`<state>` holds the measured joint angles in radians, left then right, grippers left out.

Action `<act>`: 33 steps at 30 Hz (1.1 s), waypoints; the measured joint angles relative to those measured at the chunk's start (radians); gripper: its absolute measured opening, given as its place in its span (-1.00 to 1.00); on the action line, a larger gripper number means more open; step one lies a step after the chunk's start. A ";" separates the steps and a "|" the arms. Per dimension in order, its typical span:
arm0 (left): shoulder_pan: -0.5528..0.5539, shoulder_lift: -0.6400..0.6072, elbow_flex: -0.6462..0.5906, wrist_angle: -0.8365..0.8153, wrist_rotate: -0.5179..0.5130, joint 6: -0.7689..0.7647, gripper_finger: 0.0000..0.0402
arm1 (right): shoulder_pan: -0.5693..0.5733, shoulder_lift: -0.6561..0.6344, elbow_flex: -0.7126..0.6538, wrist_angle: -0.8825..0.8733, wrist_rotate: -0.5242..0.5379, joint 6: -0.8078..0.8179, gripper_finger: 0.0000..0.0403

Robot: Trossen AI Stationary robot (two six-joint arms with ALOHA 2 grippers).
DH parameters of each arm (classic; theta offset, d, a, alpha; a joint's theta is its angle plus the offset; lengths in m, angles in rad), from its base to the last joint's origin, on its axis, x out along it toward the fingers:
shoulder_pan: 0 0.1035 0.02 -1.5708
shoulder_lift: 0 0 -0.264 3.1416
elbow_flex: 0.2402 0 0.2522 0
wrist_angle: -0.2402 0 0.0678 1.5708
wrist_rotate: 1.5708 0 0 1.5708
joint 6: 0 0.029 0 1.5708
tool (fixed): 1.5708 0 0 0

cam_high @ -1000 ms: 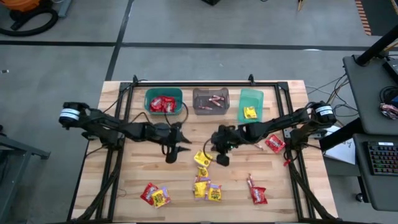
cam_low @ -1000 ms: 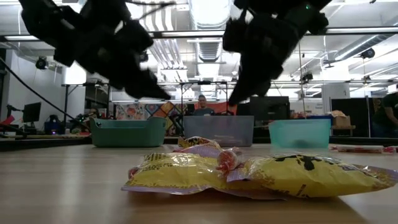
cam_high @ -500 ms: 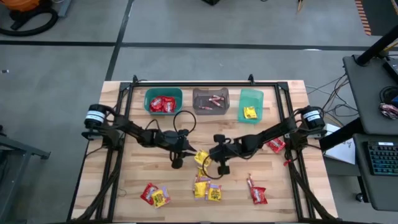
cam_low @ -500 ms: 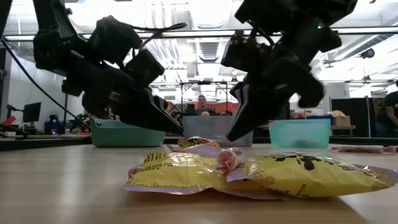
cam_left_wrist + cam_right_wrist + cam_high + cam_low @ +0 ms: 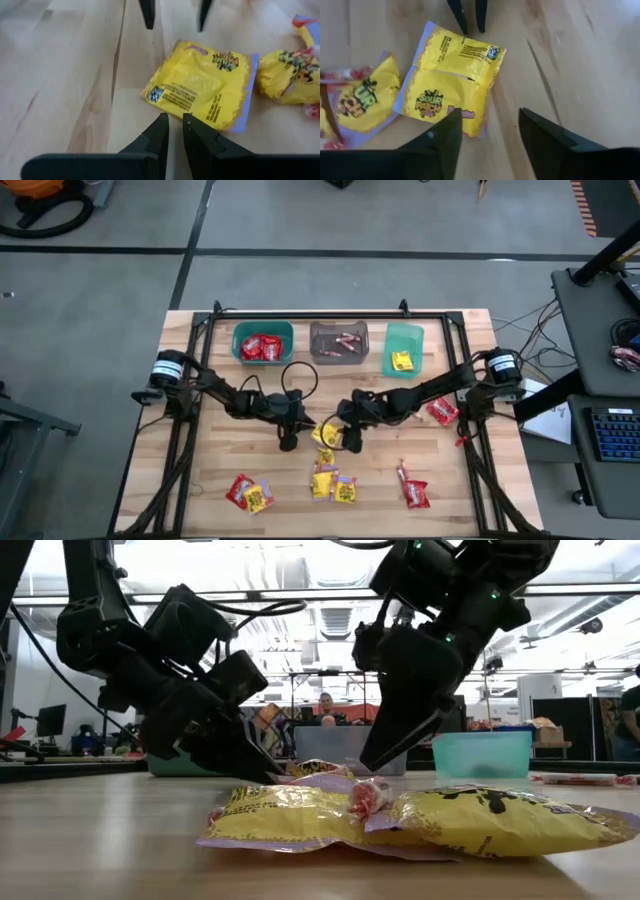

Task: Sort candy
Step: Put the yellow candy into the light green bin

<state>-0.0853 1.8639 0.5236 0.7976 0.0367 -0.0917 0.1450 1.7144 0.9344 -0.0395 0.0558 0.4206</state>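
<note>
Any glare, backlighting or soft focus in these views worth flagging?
Low view: bright ceiling lights behind leave both arms as dark silhouettes, and the near crinkled yellow candy packets look soft. Left wrist view: the flat yellow packet is evenly lit, its print readable. High view: even light, no harsh shadows on the wooden table.

bins point(image 5: 337, 343): 3 | arms point(image 5: 220, 387): 2 | person point(image 5: 324, 707): 1
</note>
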 joint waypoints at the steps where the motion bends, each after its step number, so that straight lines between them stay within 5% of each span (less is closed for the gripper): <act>1: 0.000 0.004 0.000 0.004 -0.001 0.000 -0.80 | -0.003 0.001 0.000 0.004 -0.004 0.024 0.04; 7: 0.000 0.039 0.004 0.050 -0.002 -0.015 -0.80 | -0.013 0.002 -0.001 0.053 -0.003 0.111 0.23; 20: 0.000 0.124 0.006 0.178 -0.003 -0.053 -0.80 | -0.014 0.145 0.001 0.149 0.004 0.128 0.21; 25: 0.000 0.118 0.006 0.178 -0.004 -0.053 -0.80 | -0.014 0.166 0.001 0.175 0.001 0.079 -0.05; 33: -0.001 0.101 -0.006 0.187 -0.047 -0.058 -0.80 | -0.017 0.172 0.000 0.254 0.000 0.027 -0.85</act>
<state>-0.0864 1.9652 0.5171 0.9843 -0.0099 -0.1502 0.1283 1.8859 0.9344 0.2150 0.0555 0.4473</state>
